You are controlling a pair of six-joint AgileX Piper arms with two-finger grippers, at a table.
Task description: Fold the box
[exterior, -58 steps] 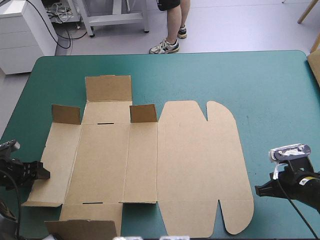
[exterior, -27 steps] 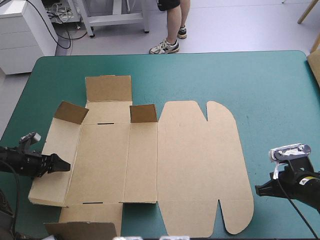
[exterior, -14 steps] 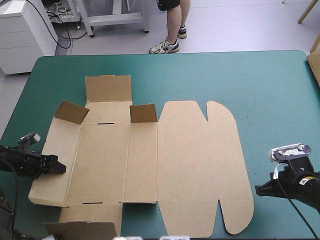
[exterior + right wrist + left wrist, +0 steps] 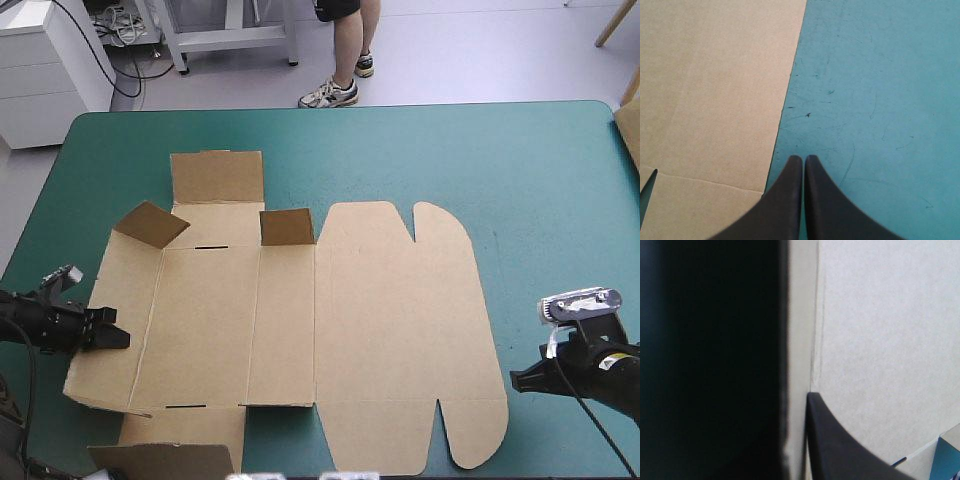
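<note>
Currently on the teal-green table cover [image 4: 540,170]:

- box [image 4: 390,320], one cut sheet of brown corrugated board. It lies flat, left of centre, with the rounded lid panel toward the table's right.
- left side wall panel [image 4: 110,290]. It is tilted up off the cover along its crease, and I judge it the wall this step means to stand up.
- left gripper [image 4: 112,338], two broad black fin-shaped fingers. It pinches that panel's outer edge, the sheet between them (the wrist view shows one finger clearly, the other only as a dark mass). This pinch is presumably what keeps the wall lifted.
- small corner flap [image 4: 150,222] at the panel's far end. It leans inward, carried up with the wall.
- second small flap [image 4: 287,227], standing upright.
- right gripper [image 4: 803,159]. Its fingers are pressed together on nothing, over bare cover just beside the box's right edge. It is likely parked there so the sheet stays unpinned.
</note>
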